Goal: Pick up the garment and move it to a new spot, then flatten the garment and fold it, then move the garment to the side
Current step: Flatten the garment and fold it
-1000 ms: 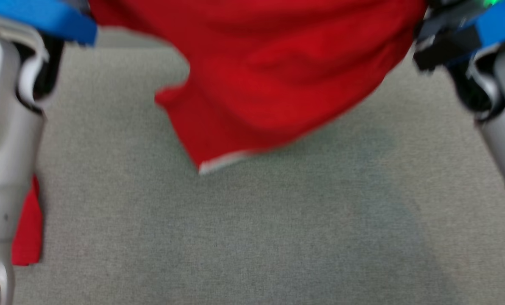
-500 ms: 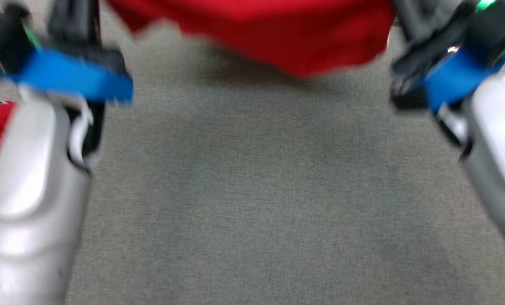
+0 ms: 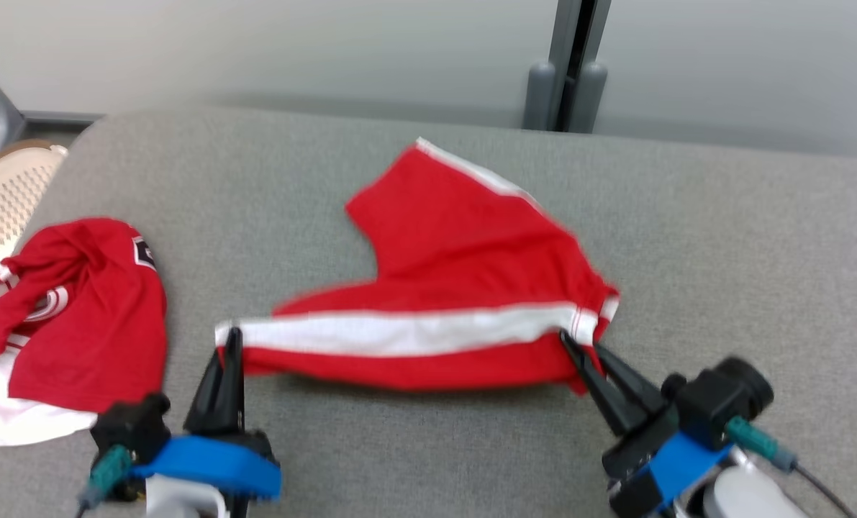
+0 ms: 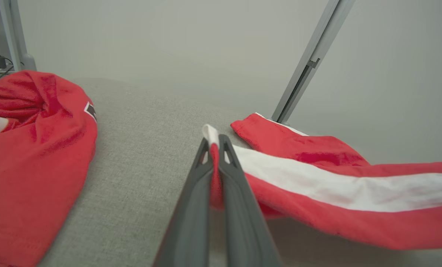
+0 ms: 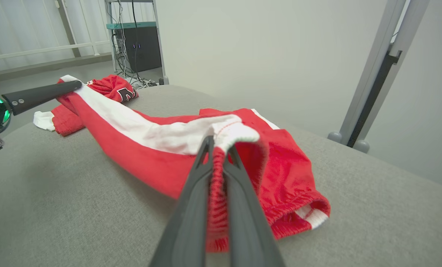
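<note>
The garment (image 3: 457, 288) is a pair of red shorts with a white side stripe, spread across the middle of the grey padded table (image 3: 723, 237). My left gripper (image 3: 232, 338) is shut on its near left corner, and red and white cloth shows pinched between the fingers (image 4: 228, 174). My right gripper (image 3: 568, 344) is shut on the near right corner at the elastic waistband (image 5: 217, 178). The near edge hangs taut between both grippers, slightly off the surface, while the far leg (image 5: 265, 126) lies on the table.
A crumpled red and white jersey (image 3: 75, 316) lies at the table's left edge, also seen beside my left fingers (image 4: 31, 155). A perforated beige basket (image 3: 3, 194) stands off the left corner. A grey post (image 3: 568, 65) rises behind the table's far edge against the wall.
The head camera has tilted up, from the near tabletop to the whole table. The garment, hanging high between the arms a second ago, now lies stretched low over the table.
</note>
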Robot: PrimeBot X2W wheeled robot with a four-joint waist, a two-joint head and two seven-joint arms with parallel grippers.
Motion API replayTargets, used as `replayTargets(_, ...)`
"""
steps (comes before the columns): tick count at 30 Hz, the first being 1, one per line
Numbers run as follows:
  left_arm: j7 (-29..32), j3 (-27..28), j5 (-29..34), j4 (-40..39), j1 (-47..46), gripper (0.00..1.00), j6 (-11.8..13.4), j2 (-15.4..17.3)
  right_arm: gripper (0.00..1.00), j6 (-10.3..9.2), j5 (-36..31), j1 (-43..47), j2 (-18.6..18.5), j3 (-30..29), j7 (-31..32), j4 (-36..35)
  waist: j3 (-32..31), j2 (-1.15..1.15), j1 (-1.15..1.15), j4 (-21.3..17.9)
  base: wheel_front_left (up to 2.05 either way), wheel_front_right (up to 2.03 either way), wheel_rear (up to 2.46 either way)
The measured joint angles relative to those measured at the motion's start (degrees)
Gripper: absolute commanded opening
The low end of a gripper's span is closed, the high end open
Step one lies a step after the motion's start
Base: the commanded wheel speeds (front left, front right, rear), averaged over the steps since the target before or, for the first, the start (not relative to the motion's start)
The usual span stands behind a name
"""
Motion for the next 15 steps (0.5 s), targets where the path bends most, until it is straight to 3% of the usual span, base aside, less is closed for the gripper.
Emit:
replayTargets(9, 0.0, 3.98, 1.45, -0.7, 12.54, 0.0, 0.0, -2.01, 0.0, 0.0, 1.29, 13.55, 1.44, 1.14, -0.01, -1.8, -7.33, 0.0, -0.01, -1.27, 0.0, 0.0, 0.0)
replayTargets(15, 0.0, 4.72, 2.14, -2.29, 14.66, 0.0, 0.0, -2.2, 0.0, 0.0, 3.34, 17.93, 1.68, 2.71, -0.01, -3.04, -8.71, 0.0, 0.0, -3.46, 0.0, 0.0, 0.0)
